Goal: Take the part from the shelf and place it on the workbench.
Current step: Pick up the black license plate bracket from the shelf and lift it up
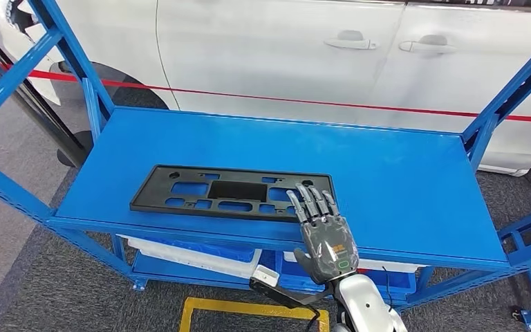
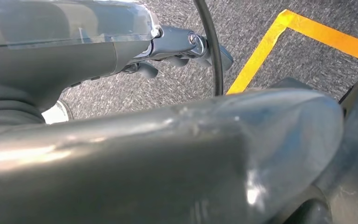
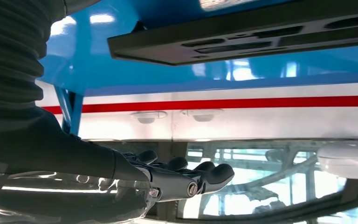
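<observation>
The part [image 1: 231, 191] is a flat black rectangular frame with several cut-outs, lying on the blue shelf's top board [image 1: 387, 173] near its front edge. My right hand [image 1: 326, 238] reaches in over that edge with fingers stretched out and apart, its tips over the part's right end. In the right wrist view the part [image 3: 242, 39] and my right hand [image 3: 177, 177] are separated by a gap; nothing is held. My left hand [image 2: 177, 44] hangs low over the carpet, holding nothing.
A white car [image 1: 283, 48] and a red barrier tape [image 1: 249, 97] stand behind the shelf. Blue uprights [image 1: 76, 62] [image 1: 505, 104] flank the board. White pieces lie on the lower level [image 1: 193, 256]. Yellow floor tape [image 1: 249, 308] [image 2: 270, 46] marks the carpet.
</observation>
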